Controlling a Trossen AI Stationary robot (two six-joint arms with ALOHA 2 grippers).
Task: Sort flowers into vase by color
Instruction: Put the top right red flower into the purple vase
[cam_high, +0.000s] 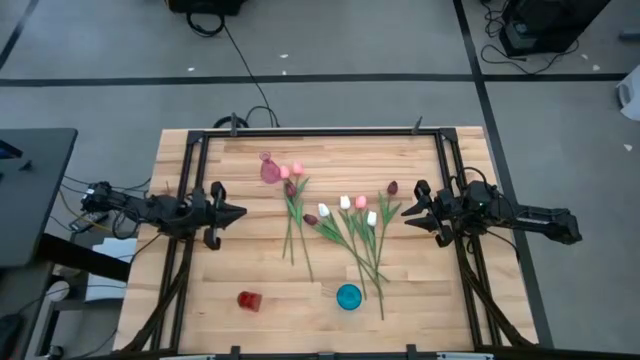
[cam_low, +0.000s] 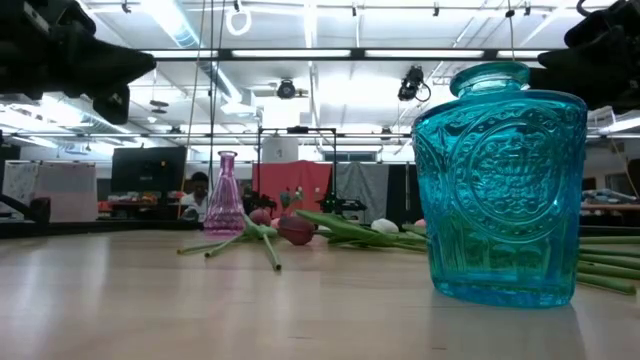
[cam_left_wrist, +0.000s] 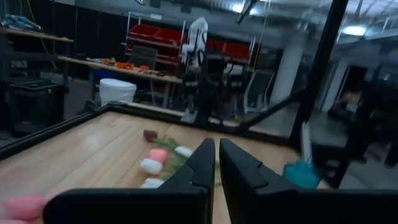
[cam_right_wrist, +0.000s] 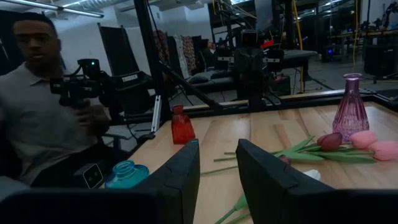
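A workshop of racks and benches is showing behind the wooden table (cam_high: 200, 290). Nothing is sorted yet: the flowers (cam_high: 340, 225) are lying loose between the pink vase (cam_high: 269, 168) and the blue vase (cam_high: 348, 296) (a red vase (cam_high: 249, 299) is waiting beside it). The left gripper (cam_high: 238, 212) is sitting nearly closed, the right gripper (cam_high: 405, 211) parted; both are empty. No readable writing, seemingly.

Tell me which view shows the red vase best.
The right wrist view: the red vase stands upright and unobstructed on the table, past the open right gripper. The high view shows it only as a small red shape near the front edge. The low and left wrist views do not show it.
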